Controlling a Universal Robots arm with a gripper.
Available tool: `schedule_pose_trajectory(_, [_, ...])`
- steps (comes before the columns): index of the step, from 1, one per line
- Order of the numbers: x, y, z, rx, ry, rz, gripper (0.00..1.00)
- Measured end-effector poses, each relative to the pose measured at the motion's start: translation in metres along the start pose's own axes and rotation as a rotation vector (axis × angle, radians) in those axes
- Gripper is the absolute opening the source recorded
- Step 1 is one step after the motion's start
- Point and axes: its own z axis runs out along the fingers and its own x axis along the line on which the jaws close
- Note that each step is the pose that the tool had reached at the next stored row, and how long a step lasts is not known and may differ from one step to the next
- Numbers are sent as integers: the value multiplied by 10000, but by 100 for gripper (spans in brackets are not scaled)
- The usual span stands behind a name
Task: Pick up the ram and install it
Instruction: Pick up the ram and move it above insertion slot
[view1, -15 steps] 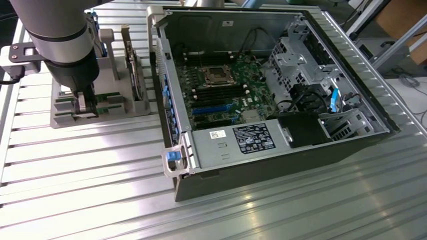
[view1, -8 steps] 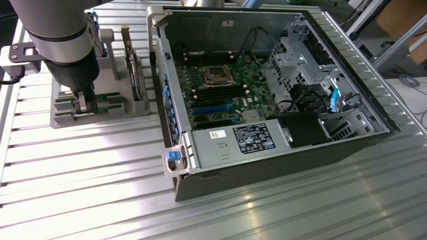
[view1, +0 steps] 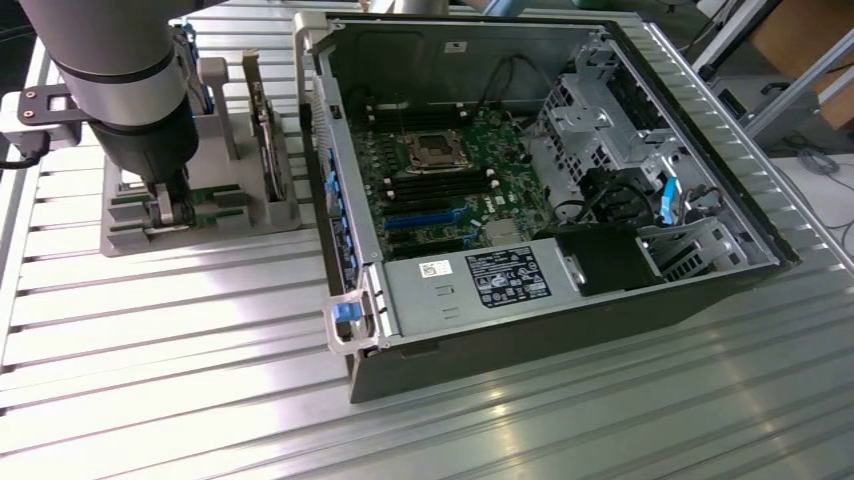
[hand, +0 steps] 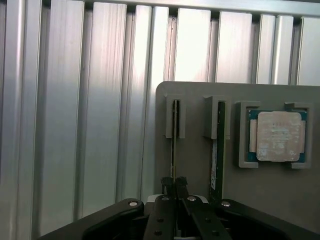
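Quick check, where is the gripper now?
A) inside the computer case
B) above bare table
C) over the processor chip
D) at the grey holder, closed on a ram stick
D: the gripper pinches the ram stick standing in the grey holder.

I can't read any text here. PSU (view1: 441, 300) has a dark label (view1: 509, 277) and a white sticker (view1: 434, 268), print too small. A wall sticker (view1: 457, 46) in the case (view1: 534, 345), same. I see the ram (hand: 174, 140) edge-on; next stick (hand: 219, 130) has a pale label (hand: 213, 167), illegible.
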Motion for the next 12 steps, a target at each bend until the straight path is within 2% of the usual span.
schedule_pose_trajectory(6, [-1,4,-83,0,0,0,12])
schedule_pose_trajectory(12, [-2,11,-246,-1,0,0,12])
